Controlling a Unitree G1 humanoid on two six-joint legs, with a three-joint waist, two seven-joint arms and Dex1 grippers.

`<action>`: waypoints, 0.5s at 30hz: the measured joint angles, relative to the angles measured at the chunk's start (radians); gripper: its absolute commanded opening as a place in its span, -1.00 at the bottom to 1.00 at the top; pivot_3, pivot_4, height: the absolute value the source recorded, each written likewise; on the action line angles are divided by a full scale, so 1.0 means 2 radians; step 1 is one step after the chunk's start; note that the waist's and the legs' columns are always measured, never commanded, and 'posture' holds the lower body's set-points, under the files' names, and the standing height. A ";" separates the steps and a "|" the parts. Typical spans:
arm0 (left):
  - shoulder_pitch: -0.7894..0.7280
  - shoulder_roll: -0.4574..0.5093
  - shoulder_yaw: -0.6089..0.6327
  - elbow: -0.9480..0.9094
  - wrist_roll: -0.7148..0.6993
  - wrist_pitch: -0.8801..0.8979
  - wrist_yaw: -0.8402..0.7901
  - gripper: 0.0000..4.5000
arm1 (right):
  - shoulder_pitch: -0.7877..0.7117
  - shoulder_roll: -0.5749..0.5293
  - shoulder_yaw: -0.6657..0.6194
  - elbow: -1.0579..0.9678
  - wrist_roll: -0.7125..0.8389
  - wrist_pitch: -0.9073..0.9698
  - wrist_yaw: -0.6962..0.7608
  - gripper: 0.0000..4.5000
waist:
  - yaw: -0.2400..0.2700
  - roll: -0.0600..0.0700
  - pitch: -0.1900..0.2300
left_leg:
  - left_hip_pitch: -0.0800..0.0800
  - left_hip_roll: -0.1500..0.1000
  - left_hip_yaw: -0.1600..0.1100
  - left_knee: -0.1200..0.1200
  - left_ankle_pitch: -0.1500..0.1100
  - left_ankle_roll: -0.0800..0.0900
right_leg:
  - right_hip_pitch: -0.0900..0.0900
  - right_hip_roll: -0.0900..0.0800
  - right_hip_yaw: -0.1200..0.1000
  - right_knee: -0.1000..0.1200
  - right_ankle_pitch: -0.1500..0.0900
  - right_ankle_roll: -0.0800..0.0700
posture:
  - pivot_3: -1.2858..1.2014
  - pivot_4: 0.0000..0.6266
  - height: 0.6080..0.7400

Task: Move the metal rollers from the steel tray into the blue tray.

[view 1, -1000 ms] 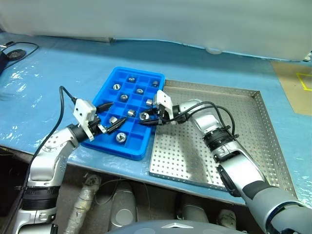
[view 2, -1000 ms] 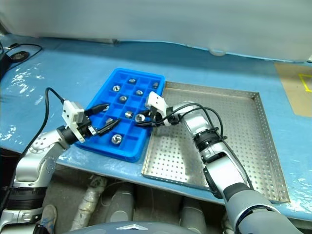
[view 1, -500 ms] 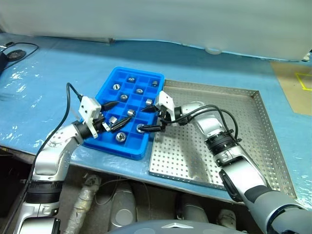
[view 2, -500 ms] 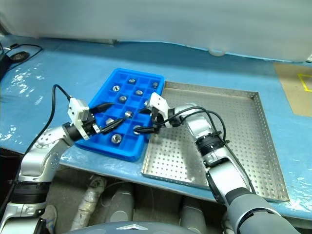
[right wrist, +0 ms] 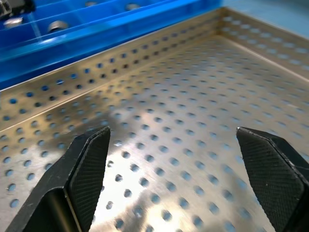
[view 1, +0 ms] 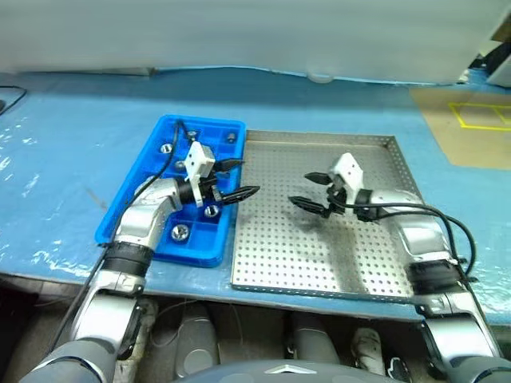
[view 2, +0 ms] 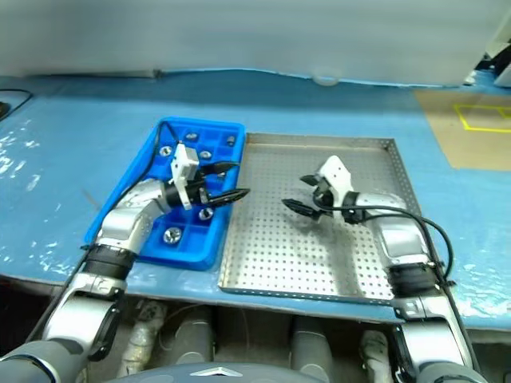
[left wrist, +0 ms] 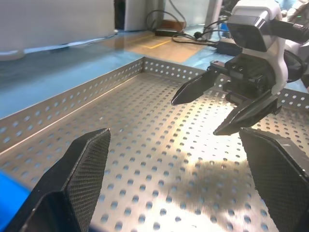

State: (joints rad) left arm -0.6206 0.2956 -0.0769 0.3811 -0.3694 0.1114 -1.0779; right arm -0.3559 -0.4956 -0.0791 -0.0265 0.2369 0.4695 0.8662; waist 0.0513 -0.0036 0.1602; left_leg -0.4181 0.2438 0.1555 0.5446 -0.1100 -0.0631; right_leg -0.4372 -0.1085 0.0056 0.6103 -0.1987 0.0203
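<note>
Left eye view: blue tray [view 1: 128, 215] at left on the blue-covered bench [view 1: 64, 159], partly hidden by the left arm lying over its middle, so several compartments not readable. Bright blue plastic, gridded into small square cells, narrower than its neighbour. Metal rollers [view 1: 180, 232] seen as small shiny silver rings with a dark central hole, each alone in a cell: one near the front, one just under the claw, a few at the far end by the rim; exact count hard to make out behind the arm.

Left claw [view 1: 236, 179] reaching rightward over the blue tray's right edge, black fingers spread wide, nothing between them.

Steel tray [view 1: 319, 263] just beside the blue tray, edges touching or nearly so; cannot tell which. Large, square, silver, with a dotted perforated floor and a low perforated rim; bright glare patches on the floor. No roller made out on the visible floor.

Right claw [view 1: 312, 191] above the steel tray's middle, pointing left toward the other claw, well apart from it, fingers wide and empty. Same seen from the left wrist view, right claw [left wrist: 212, 107] hanging clear of the floor.
</note>
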 measured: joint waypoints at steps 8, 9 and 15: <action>-0.008 -0.020 0.005 0.036 0.000 -0.030 -0.003 1.00 | 0.033 0.036 -0.078 -0.073 0.064 0.010 -0.085 0.98 | -0.014 0.000 0.000 | 0.001 0.000 0.002 0.000 -0.001 0.002 | 0.000 0.000 0.001 0.000 0.000 0.000 | -0.14 -0.52 1.00; -0.004 -0.020 0.006 0.034 -0.001 -0.028 -0.004 1.00 | 0.033 0.036 -0.075 -0.073 0.068 0.011 -0.086 0.98 | -0.014 0.000 0.000 | 0.001 0.000 0.002 0.000 -0.002 0.003 | 0.000 0.000 0.001 -0.001 0.000 0.000 | -0.14 -0.52 1.00; 0.008 -0.029 0.006 0.024 0.011 -0.039 0.022 1.00 | 0.021 0.032 -0.061 -0.071 0.069 0.007 -0.093 0.98 | -0.008 0.000 0.000 | 0.001 0.000 0.002 0.000 -0.002 0.003 | 0.001 -0.001 0.001 -0.001 0.000 0.000 | -0.12 -0.52 1.00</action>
State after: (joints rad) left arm -0.6053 0.2381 -0.0649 0.4287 -0.3482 0.0329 -1.0344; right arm -0.3132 -0.4320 -0.2002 -0.1688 0.3742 0.4842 0.6808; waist 0.0363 -0.0035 0.1601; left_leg -0.4160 0.2438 0.1603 0.5447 -0.1138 -0.0568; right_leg -0.4360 -0.1097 0.0081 0.6080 -0.1987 0.0203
